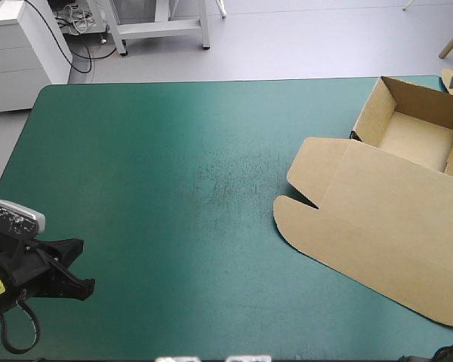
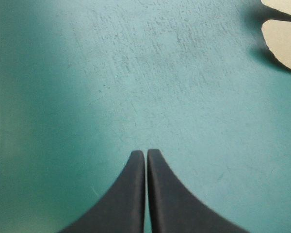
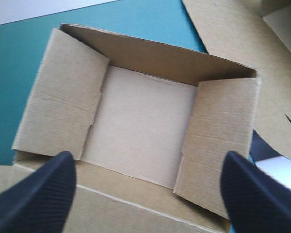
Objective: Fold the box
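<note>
The brown box (image 1: 377,219) lies at the table's right side. Its tray (image 1: 415,136) has the walls raised at the far right, and the lid lies flat toward the front with its rounded flaps pointing left. My right gripper (image 3: 145,184) is open and hovers over the tray's near wall, looking down at the tray floor (image 3: 140,121) with nothing between its fingers. My left gripper (image 1: 81,268) rests near the front left corner, far from the box. It is shut (image 2: 146,154) on nothing. The lid's flaps (image 2: 286,43) show far ahead of it.
The teal-green cover (image 1: 196,188) stretches between my left gripper and the box, with a scuffed patch at its middle. The box reaches the table's right edge. A white cabinet (image 1: 23,45) stands beyond the far left corner.
</note>
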Robot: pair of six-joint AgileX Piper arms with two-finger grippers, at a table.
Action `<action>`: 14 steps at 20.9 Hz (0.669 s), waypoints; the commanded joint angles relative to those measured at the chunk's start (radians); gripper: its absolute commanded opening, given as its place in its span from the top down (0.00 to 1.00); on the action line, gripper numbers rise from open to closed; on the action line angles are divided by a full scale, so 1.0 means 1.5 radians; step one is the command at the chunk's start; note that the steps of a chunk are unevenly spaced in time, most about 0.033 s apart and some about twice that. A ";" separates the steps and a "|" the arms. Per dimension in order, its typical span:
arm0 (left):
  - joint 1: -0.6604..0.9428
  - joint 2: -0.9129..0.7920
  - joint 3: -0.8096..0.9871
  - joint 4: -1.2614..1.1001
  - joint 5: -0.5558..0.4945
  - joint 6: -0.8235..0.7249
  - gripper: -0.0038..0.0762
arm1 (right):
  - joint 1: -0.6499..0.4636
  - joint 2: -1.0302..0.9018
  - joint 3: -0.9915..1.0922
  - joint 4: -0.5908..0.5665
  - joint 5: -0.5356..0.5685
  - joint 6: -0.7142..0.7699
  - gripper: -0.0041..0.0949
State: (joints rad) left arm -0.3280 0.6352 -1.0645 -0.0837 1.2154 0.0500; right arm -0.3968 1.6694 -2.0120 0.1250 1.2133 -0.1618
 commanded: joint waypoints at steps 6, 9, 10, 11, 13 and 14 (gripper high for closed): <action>0.000 0.003 -0.014 -0.009 -0.041 -0.003 0.96 | 0.146 -0.091 0.018 0.008 -0.029 -0.005 0.96; 0.000 0.003 -0.014 -0.006 -0.041 -0.003 0.96 | 0.197 -0.177 0.150 0.008 -0.070 -0.019 0.96; 0.000 0.003 -0.014 -0.006 -0.041 -0.003 0.96 | 0.210 -0.209 0.204 0.008 -0.100 -0.024 0.96; 0.000 0.002 -0.011 -0.005 -0.041 -0.003 0.96 | 0.223 -0.254 0.268 0.008 -0.132 -0.035 0.96; 0.000 -0.015 0.017 -0.009 -0.060 -0.003 0.96 | 0.238 -0.345 0.388 0.009 -0.183 -0.043 0.96; 0.000 -0.032 0.035 -0.012 -0.075 -0.008 0.96 | 0.241 -0.383 0.441 0.009 -0.205 -0.045 0.96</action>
State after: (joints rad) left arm -0.3280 0.6148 -1.0272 -0.0841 1.1929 0.0500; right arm -0.0469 1.2265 -1.4580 0.1352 1.0298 -0.2094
